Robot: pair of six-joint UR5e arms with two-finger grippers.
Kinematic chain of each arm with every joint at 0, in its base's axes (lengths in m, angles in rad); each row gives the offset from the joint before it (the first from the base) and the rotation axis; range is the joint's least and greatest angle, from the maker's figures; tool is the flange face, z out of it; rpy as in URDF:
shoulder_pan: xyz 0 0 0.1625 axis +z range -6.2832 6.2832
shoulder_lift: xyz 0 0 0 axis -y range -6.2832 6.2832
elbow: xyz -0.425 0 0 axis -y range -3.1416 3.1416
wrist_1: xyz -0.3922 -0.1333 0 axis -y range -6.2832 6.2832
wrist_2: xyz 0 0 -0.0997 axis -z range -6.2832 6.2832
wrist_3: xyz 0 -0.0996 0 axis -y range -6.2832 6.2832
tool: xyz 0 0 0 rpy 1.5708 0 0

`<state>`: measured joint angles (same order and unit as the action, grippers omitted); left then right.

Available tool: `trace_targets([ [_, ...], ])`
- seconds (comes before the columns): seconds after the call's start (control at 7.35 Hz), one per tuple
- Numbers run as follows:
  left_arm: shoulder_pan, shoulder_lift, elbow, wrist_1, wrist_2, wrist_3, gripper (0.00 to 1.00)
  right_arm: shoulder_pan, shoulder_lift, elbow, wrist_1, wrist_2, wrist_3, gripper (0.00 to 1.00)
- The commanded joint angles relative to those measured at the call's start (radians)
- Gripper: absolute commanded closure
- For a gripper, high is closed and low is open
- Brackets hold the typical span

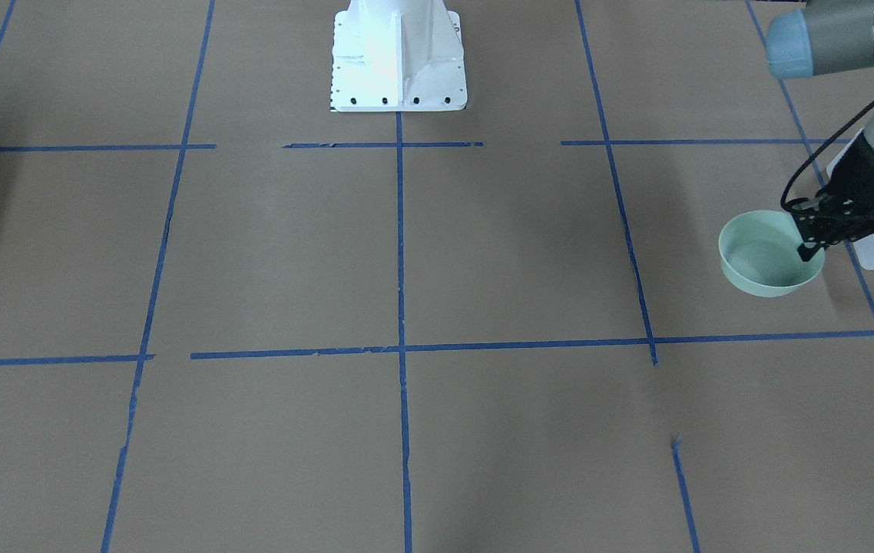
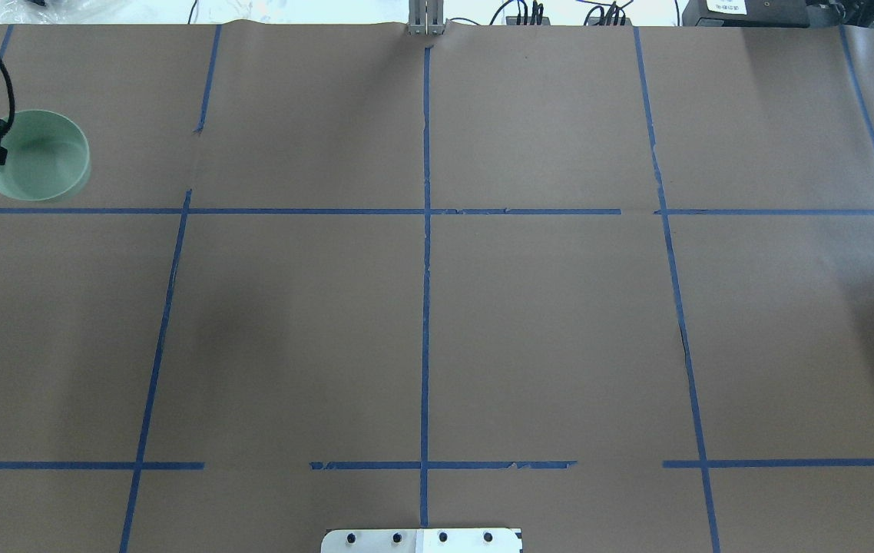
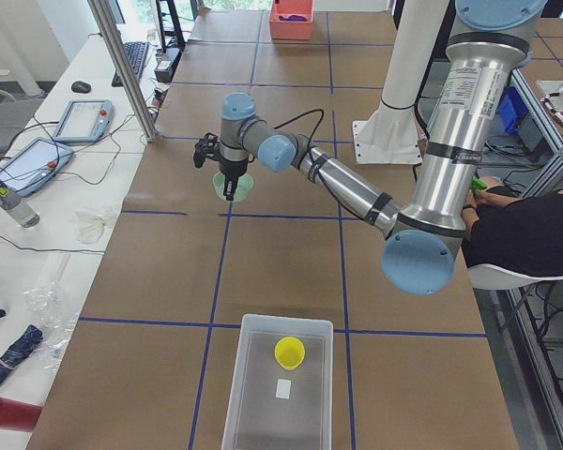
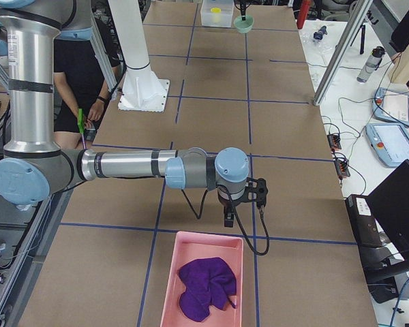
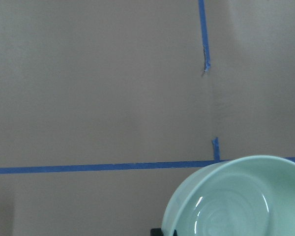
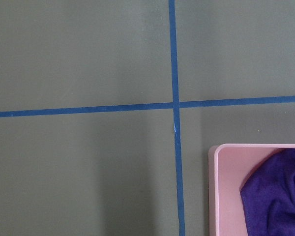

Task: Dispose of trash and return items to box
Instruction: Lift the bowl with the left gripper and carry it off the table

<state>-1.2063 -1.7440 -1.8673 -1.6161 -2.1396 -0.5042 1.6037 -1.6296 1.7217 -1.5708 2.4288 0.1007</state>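
Note:
My left gripper (image 1: 809, 252) is shut on the rim of the pale mint-green bowl (image 1: 759, 257) and holds it upright at the table's left side, also seen from overhead (image 2: 45, 157). The bowl fills the lower right of the left wrist view (image 5: 236, 201). The frosted-white box (image 3: 239, 375) stands nearer the table's left end, with the yellow cup (image 3: 289, 352) upright inside it. My right gripper (image 4: 228, 221) points down just before a pink tray; I cannot tell whether it is open or shut.
A pink tray (image 4: 170, 272) holding a purple cloth (image 4: 206, 286) sits at the table's right end, also in the right wrist view (image 6: 221, 196). The white robot base (image 1: 398, 57) stands mid-table at the robot's side. A seated person (image 3: 521, 225) is beside the table.

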Motion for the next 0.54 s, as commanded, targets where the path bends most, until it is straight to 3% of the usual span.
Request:
trace_targets([
  [0.0, -0.155, 0.061, 0.074, 0.001, -0.017, 0.265, 1.0, 0.005, 0.002, 0.009, 0.0, 0.001, -0.001, 0.0],
  [0.41, -0.322, 0.145, 0.172, -0.005, -0.003, 0.579, 1.0, 0.005, 0.001, 0.012, 0.008, 0.001, 0.002, 0.0],
])
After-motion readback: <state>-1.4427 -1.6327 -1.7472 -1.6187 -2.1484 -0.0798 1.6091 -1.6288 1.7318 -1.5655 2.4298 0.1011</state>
